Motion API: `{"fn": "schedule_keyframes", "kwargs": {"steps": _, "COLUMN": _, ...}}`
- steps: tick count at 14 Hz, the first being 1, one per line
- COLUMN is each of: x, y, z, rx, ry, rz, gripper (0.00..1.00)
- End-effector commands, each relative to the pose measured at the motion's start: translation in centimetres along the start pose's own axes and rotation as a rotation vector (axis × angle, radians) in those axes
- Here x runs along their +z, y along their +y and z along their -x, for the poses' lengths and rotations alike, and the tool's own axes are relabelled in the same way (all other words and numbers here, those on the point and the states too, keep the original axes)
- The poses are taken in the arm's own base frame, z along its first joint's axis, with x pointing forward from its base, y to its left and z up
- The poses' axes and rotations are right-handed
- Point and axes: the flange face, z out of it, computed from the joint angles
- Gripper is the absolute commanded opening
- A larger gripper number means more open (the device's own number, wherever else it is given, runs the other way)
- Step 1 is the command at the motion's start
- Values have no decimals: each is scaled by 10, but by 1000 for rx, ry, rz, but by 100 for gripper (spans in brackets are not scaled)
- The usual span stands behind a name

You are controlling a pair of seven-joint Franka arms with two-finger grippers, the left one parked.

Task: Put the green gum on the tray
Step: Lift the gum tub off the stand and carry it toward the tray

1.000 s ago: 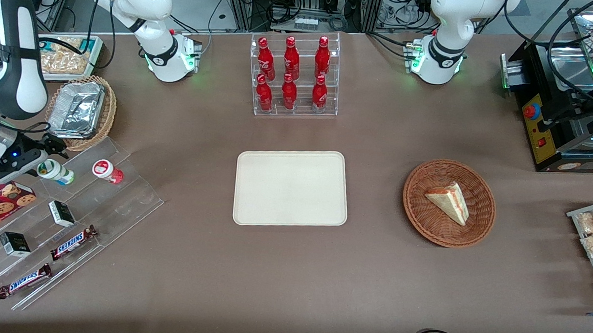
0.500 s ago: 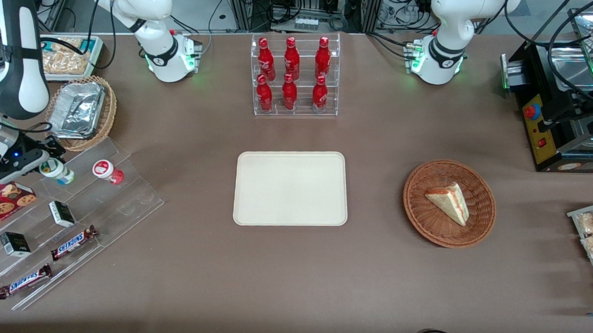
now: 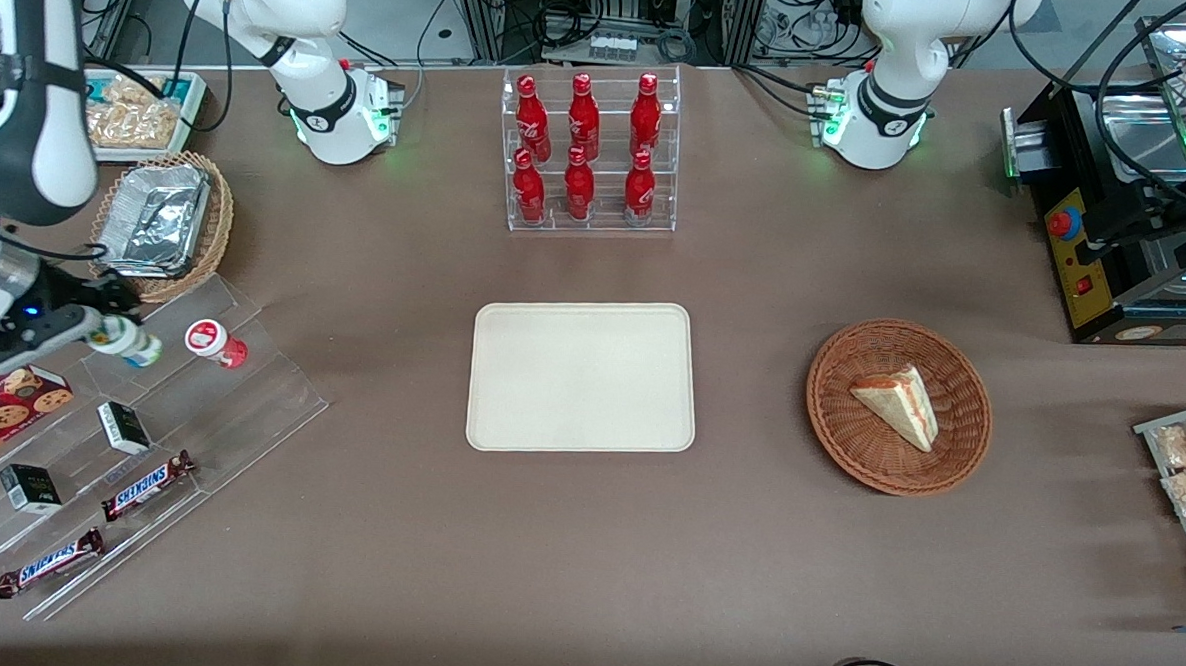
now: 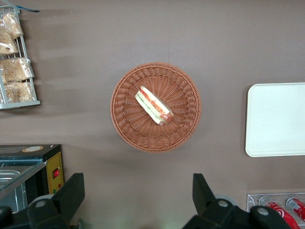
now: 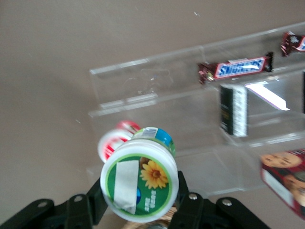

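One green gum (image 3: 130, 342) sits clamped in the pincer (image 3: 103, 327), tray (image 3: 582, 377) bare.

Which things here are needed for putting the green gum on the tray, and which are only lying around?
Needed:
green gum, held in the gripper above the clear stand
tray, mid-table

Lying around:
red-lidded bottle
Snickers bars
cola bottles
sandwich basket

Green gum in the grip, tray lying bare

The green gum (image 3: 130, 341), a small white bottle with a green-and-white sunflower lid (image 5: 139, 180), is sitting tilted between the gripper (image 3: 103, 324) fingers above the clear stand; the cream tray (image 3: 583, 377) is lying flat toward 3 o'clock, well apart.
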Motion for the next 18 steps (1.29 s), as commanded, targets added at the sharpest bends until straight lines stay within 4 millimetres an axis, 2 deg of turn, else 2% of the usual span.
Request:
{"fn": "schedule_keyframes", "kwargs": {"steps": 1, "x": -2, "y": -50, "z": -36, "rx": 96, "ry": -18, "rz": -12, "gripper": 0}}
{"fn": "schedule_keyframes", "kwargs": {"steps": 4, "x": 0, "y": -119, "z": -75, "rx": 211, "ry": -24, "rz": -5, "gripper": 0}}
{"fn": "schedule_keyframes", "kwargs": {"steps": 5, "x": 8, "y": -142, "z": -88, "rx": 262, "ry": -33, "rz": -13, "gripper": 0}}
{"fn": "schedule_keyframes", "kwargs": {"steps": 11, "x": 32, "y": -255, "z": -173, "rx": 485, "ry": -42, "rz": -36, "gripper": 0}}
{"fn": "schedule_keyframes", "kwargs": {"steps": 18, "x": 79, "y": -362, "z": -239, "rx": 703, "ry": -52, "rz": -59, "gripper": 0}}
